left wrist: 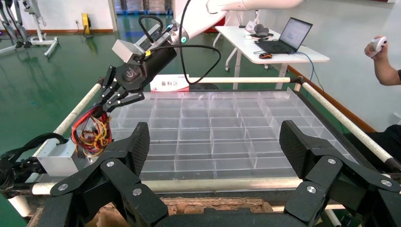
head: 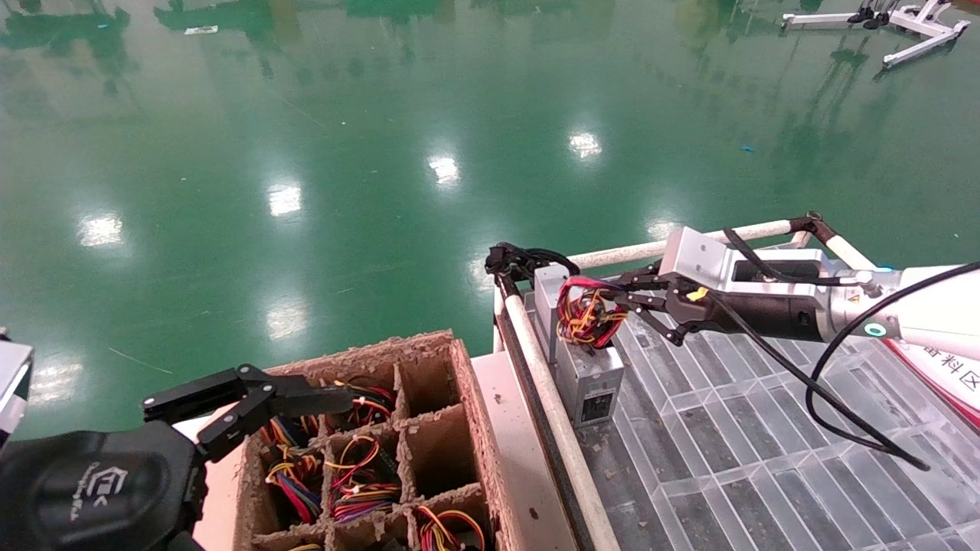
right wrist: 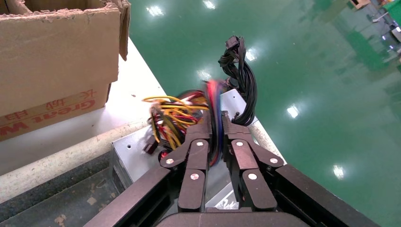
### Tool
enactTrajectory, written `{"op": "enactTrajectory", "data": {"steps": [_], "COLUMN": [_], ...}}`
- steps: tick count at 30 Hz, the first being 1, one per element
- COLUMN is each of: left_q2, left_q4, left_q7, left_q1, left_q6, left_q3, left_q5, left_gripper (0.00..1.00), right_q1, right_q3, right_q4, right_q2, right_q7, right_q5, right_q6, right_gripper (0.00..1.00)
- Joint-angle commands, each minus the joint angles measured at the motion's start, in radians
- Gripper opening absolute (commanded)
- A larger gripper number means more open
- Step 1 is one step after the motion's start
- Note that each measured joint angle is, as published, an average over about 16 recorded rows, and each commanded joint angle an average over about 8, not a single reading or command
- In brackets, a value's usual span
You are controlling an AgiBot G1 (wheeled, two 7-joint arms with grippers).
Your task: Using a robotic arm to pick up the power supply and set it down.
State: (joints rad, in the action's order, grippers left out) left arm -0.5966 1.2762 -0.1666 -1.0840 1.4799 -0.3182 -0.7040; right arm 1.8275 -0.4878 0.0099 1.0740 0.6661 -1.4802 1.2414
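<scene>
Reaching in from three o'clock in the head view, the white robotic arm's right claw (head: 612, 300) is pinched narrow on the red, yellow and black wire bundle (head: 584, 314) of the small grey metal power supply (head: 583, 360). That box lies on the clear gridded tray (head: 735, 451), beside the white rail (head: 547, 398). At seven o'clock, the black left claw (head: 253, 404) hangs wide apart over the brown cardboard divider box (head: 429, 413).

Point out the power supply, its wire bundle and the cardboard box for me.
power supply (head: 588, 379): head view, grey metal top.
wire bundle (head: 583, 315): head view, middle of the coil.
cardboard box (head: 468, 413): head view, right outer wall.
</scene>
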Motion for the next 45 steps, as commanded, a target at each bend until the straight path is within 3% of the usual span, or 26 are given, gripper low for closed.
{"op": "enactTrajectory", "data": {"steps": [1, 20, 45], "left_q2": [0.0, 0.0, 0.0], "left_q4": [0.0, 0.0, -0.001], "left_q7": [0.0, 0.0, 0.001], "left_q1": [0.0, 0.0, 0.0], "left_q6": [0.0, 0.0, 0.0], "left_q3": [0.0, 0.0, -0.001], "left_q5": [0.0, 0.0, 0.0], "left_gripper": [1.0, 1.0, 1.0], "right_q1": [0.0, -0.021, -0.323], "right_q3": [0.0, 0.005, 0.089], "right_q4": [0.0, 0.037, 0.547], "right_q2": [0.0, -0.013, -0.199], "right_q7": [0.0, -0.021, -0.365], "right_q5": [-0.001, 0.018, 0.32], "right_q6": [-0.001, 0.012, 0.112], "right_gripper": [1.0, 1.0, 1.0]}}
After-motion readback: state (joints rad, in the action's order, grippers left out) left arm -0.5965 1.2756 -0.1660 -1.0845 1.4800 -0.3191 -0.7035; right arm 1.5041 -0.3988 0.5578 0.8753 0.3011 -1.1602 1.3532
